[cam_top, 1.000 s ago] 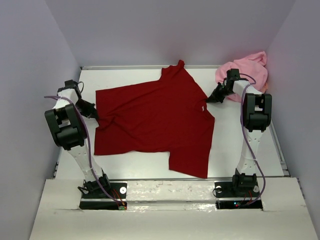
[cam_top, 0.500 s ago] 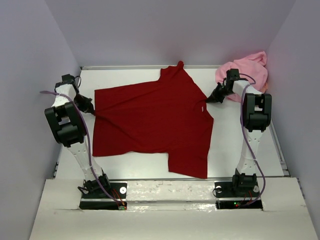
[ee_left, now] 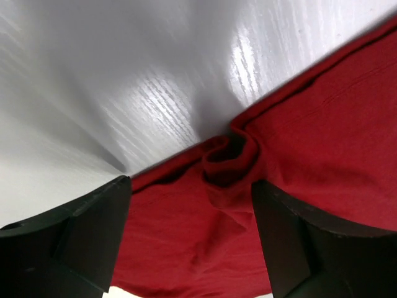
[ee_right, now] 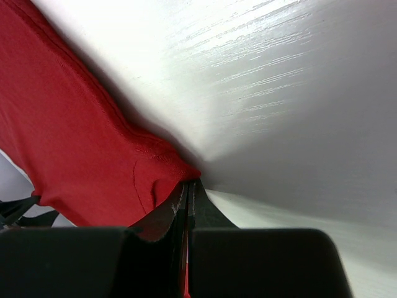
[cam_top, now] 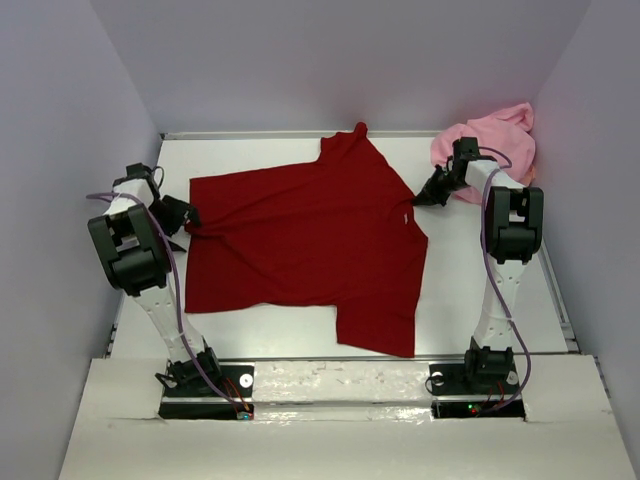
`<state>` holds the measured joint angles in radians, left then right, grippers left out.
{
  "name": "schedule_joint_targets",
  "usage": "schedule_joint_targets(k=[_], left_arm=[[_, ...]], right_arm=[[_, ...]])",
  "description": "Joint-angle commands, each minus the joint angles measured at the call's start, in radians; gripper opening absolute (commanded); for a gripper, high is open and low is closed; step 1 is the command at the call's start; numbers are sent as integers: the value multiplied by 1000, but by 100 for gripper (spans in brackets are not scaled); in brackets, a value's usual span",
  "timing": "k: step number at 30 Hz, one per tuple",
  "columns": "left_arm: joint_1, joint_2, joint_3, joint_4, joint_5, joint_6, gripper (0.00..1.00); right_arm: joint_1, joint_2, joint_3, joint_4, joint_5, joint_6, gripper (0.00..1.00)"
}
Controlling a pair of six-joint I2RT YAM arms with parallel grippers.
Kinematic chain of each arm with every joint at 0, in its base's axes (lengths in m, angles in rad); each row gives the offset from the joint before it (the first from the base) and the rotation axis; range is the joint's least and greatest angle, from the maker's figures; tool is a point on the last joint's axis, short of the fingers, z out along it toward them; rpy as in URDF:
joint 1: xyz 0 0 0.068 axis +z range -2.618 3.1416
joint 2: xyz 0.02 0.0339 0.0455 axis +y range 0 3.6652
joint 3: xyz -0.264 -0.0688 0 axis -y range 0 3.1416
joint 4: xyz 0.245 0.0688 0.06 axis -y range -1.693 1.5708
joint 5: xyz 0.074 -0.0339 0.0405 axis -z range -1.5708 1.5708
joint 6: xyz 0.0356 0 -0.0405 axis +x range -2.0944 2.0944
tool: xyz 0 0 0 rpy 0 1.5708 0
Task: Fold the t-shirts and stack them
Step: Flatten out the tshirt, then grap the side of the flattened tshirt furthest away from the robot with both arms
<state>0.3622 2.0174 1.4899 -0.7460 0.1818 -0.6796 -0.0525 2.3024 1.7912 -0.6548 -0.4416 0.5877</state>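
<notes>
Top cam high behind the arm bases (cam_top: 205,380), looking down on whole table (cam_top: 290,338). Left wrist cam very close, facing red shirt (ee_left: 322,136) left edge; right wrist cam very close at its right edge. All share shirt.

Soft even light; glare streaks the white table (ee_left: 155,74); shadow edges the red t-shirt (ee_right: 74,124).

dark red shirt (cam_top: 300,240) covers mid table (cam_top: 260,330), bare strip nearside, pink shirt (cam_top: 495,135) heaped far right
</notes>
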Motion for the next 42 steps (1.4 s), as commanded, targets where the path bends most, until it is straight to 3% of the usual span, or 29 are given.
schedule_joint_targets(k=[1, 6, 11, 19, 23, 33, 42], left_arm=[[9, -117, 4, 40, -2, -9, 90], [18, -124, 107, 14, -73, 0, 90], [27, -147, 142, 92, -25, 14, 91], [40, -158, -26, 601, 319, 23, 91], [60, -83, -109, 862, 494, -55, 91], [63, 93, 47, 806, 521, -20, 91], [60, 204, 185, 703, 463, 23, 91]], right_arm=[[-6, 9, 25, -25, 49, -14, 0], [-15, 8, 23, -25, 47, -15, 0], [-15, 2, 27, -26, 49, -19, 0], [-15, 5, 54, -28, 20, -25, 0], [-15, 5, 89, -28, 12, -35, 0], [-44, -6, 157, -43, 0, -28, 1], [-44, -12, 142, -43, -17, -22, 1]])
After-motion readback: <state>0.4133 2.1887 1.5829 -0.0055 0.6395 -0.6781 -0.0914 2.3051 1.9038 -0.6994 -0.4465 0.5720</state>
